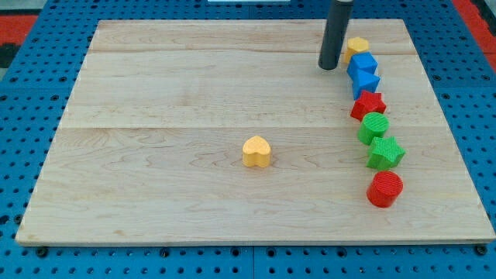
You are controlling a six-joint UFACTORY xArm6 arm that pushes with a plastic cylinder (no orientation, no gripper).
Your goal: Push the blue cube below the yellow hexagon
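The blue cube [361, 64] sits near the view's top right, directly below the yellow hexagon [357, 45] and about touching it. A second blue block [368, 81], a triangle shape, touches the cube's lower side. My tip [329, 67] rests on the board just left of the blue cube, a small gap apart from it.
Below the blue blocks a column runs down the view's right: a red star [368, 104], a green cylinder [374, 125], a green star [385, 152] and a red cylinder [384, 188]. A yellow heart [256, 151] lies near the board's middle.
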